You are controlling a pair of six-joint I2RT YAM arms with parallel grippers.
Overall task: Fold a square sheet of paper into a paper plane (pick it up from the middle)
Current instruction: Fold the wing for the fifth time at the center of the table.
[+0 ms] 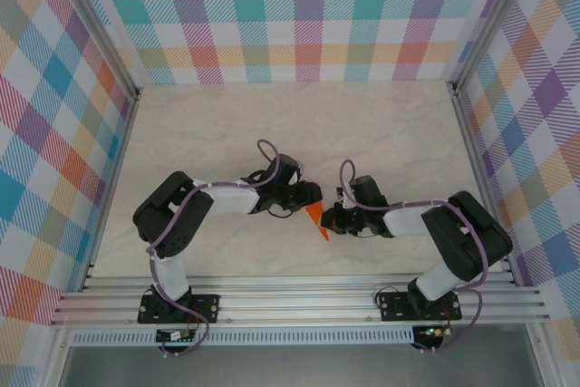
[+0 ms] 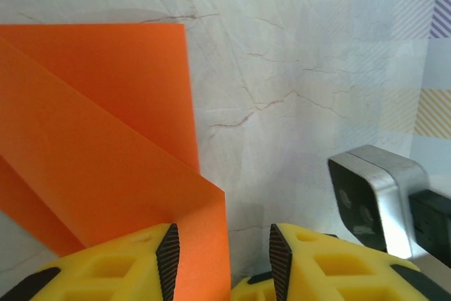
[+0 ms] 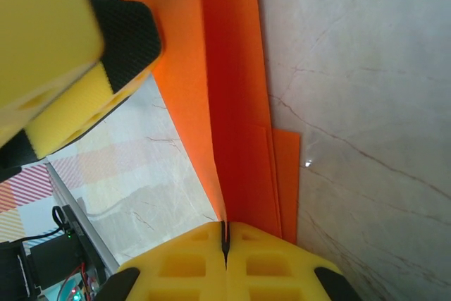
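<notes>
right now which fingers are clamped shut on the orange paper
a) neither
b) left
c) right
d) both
c: the right fingers are pressed together on the edge of the orange paper, while the left fingers stand apart with a gap between them.

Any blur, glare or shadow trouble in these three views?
Right wrist view: the other arm's finger is blurred up close, a tiny glint on the table; orange paper sharp. Left wrist view: soft shadow beside the paper. Top view: evenly lit.

Bright, even light; close foregrounds seem soft.
</notes>
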